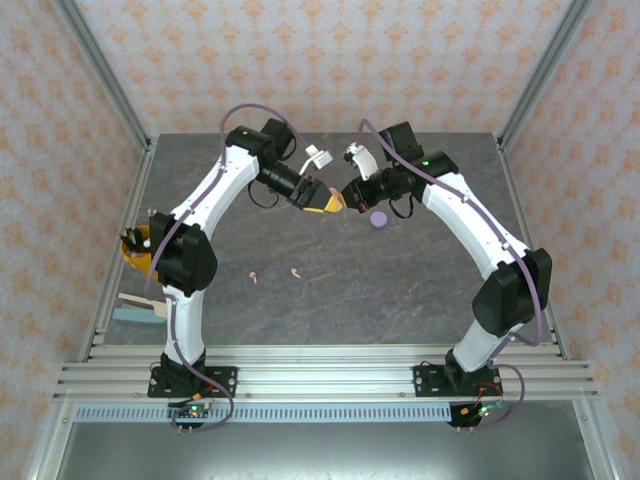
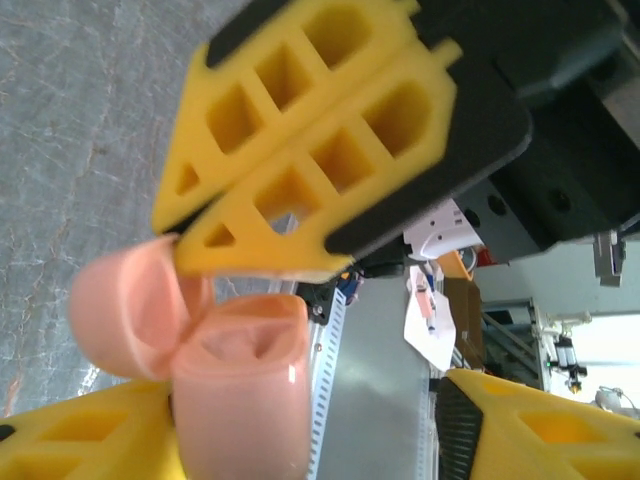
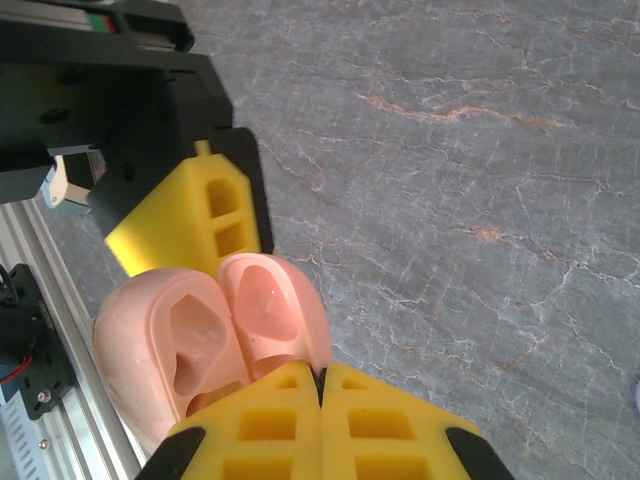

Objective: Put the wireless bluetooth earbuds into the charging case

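A: Where are the earbuds?

B: One pink earbud and a second pink earbud lie on the bench, left of centre and well apart from both hands.

A: The case?

B: The pink case is at far centre between the hands, lid open.

A: The hands?

B: The right hand is clenched, its tips touching the case at the lid's outer rim; whether it pinches the case cannot be told. The left hand is released, with one finger against the case and the other clear. A purple disc lies just right.
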